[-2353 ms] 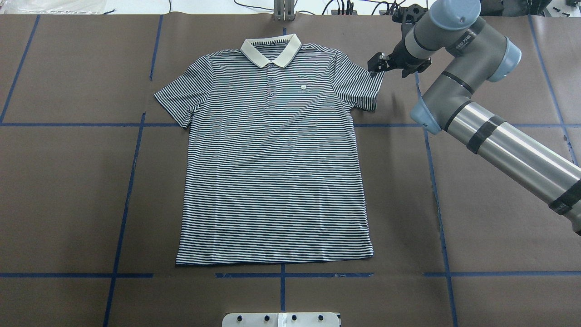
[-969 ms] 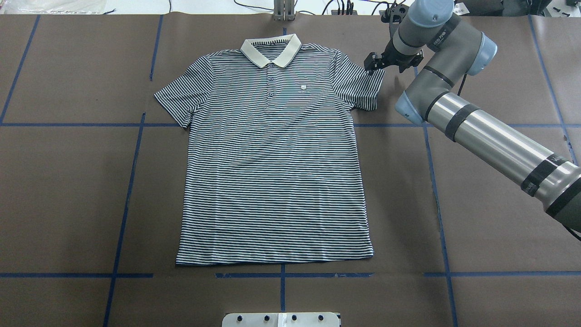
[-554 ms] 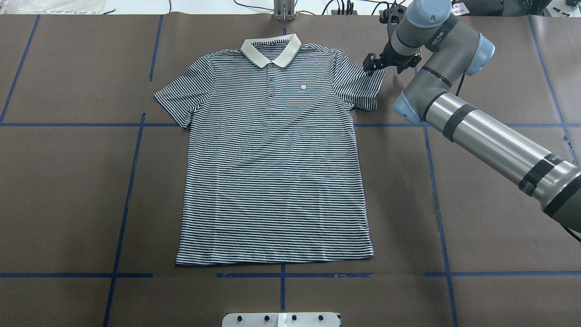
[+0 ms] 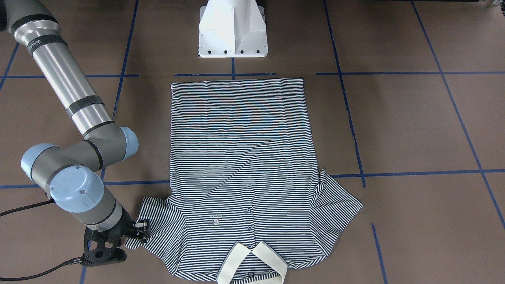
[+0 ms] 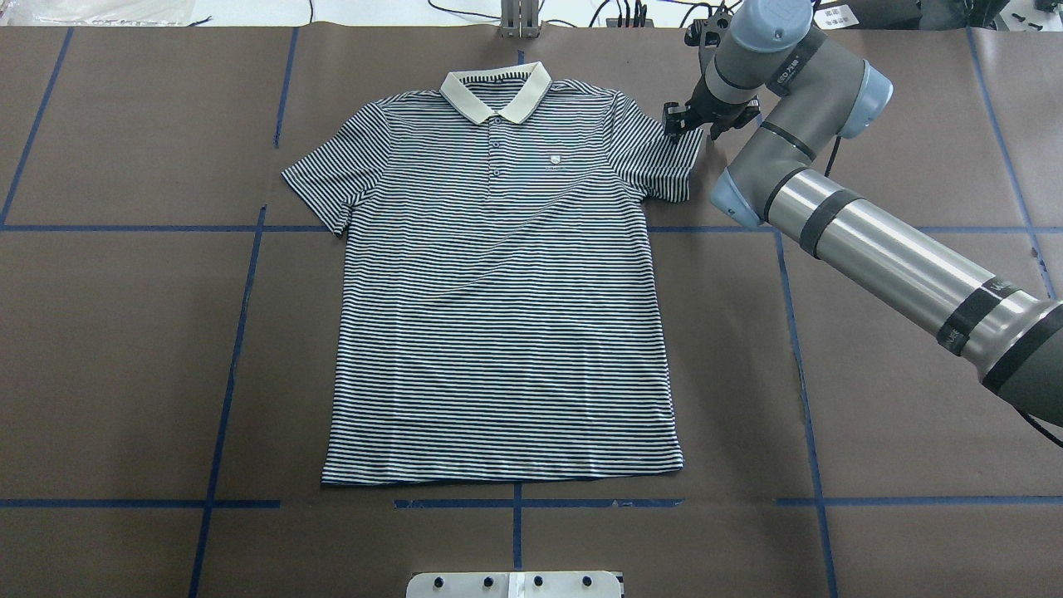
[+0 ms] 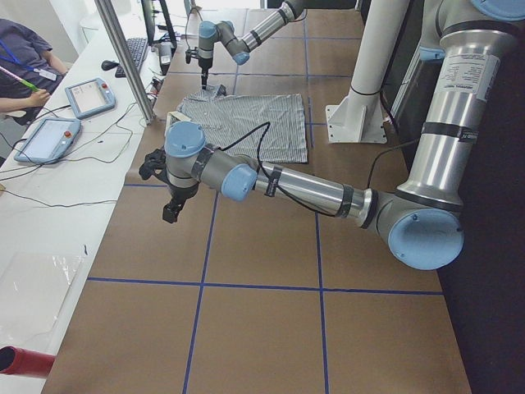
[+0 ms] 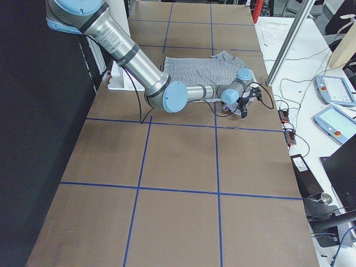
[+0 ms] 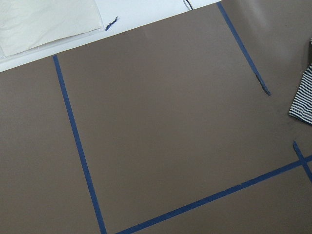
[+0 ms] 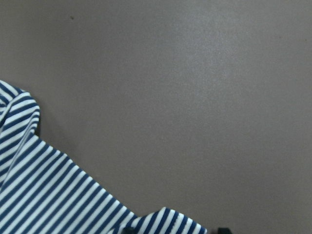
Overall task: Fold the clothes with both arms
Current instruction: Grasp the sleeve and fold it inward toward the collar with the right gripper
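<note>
Cropped and unclear parts
The right gripper [image 5: 675, 126] fingers [image 9: 222, 231] are cropped by the wrist view's lower edge. The left gripper [image 6: 170, 213] is out of frame in the top view. The polo shirt [image 4: 236, 157] collar [image 4: 236, 261] runs off-frame.

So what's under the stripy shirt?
The striped polo shirt lies flat on the brown table cover. A blue tape line runs up to its bottom edge and disappears beneath. Anything else under the shirt is covered, so I can't tell.

Nothing here reads cleanly from where I stand. The polo shirt [image 5: 498, 291] has a small chest logo [image 5: 555, 162], too tiny to make out. The right arm [image 5: 872, 241] has white lettering on a black band [image 4: 39, 41] and on its grey wrist [image 5: 791, 71], both blurred. A printed label [image 6: 461, 78] on the left arm [image 6: 312, 187] is illegible.
</note>
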